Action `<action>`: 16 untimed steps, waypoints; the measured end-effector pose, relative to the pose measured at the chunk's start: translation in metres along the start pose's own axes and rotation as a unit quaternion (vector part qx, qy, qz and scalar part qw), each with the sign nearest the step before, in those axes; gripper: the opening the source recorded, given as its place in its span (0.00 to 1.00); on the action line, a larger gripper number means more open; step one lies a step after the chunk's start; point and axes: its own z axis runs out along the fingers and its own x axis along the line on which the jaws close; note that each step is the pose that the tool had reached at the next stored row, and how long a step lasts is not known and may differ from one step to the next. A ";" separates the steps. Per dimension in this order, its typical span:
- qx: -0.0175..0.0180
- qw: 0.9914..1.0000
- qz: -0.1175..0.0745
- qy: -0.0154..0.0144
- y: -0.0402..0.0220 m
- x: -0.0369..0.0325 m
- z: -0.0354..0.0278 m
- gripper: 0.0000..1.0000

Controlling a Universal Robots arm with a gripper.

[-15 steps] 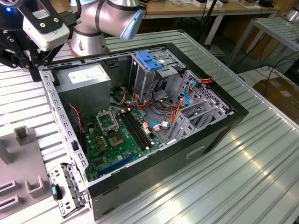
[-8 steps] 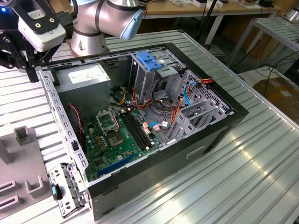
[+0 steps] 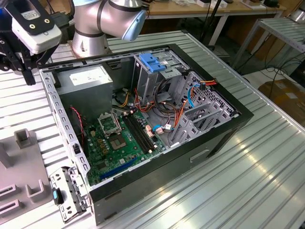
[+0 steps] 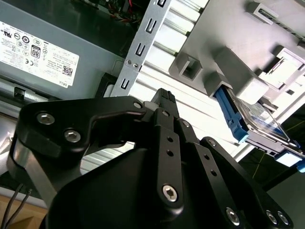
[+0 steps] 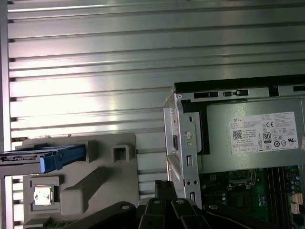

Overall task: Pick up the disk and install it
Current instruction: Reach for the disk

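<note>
Gripper [image 4: 164, 94] jaws are closed on nothing, pinched together above the ribbed table [image 5: 95, 57]. I'm seeing the disk [image 4: 257, 121] sitting slotted in the grey holder [image 4: 233, 71] beside the open computer case [image 3: 214, 143], well apart from the gripper.

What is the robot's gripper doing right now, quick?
Gripper: jaws closed, holding nothing. The disk sits apart in the grey holder.
</note>
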 end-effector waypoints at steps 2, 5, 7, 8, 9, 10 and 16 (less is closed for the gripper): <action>0.000 1.000 0.000 0.000 -0.0001 0.0017 0.0000 0.11; 0.000 1.000 0.000 0.000 -0.0004 0.0049 0.0000 0.11; 0.000 1.000 0.000 0.000 -0.0006 0.0076 -0.0001 0.11; 0.000 1.000 0.000 0.000 -0.0006 0.0084 -0.0001 0.11; 0.000 1.000 0.000 0.000 -0.0007 0.0094 -0.0001 0.11; 0.000 1.000 0.000 0.000 -0.0008 0.0104 -0.0001 0.11; 0.000 1.000 0.000 0.000 -0.0012 0.0157 -0.0002 0.11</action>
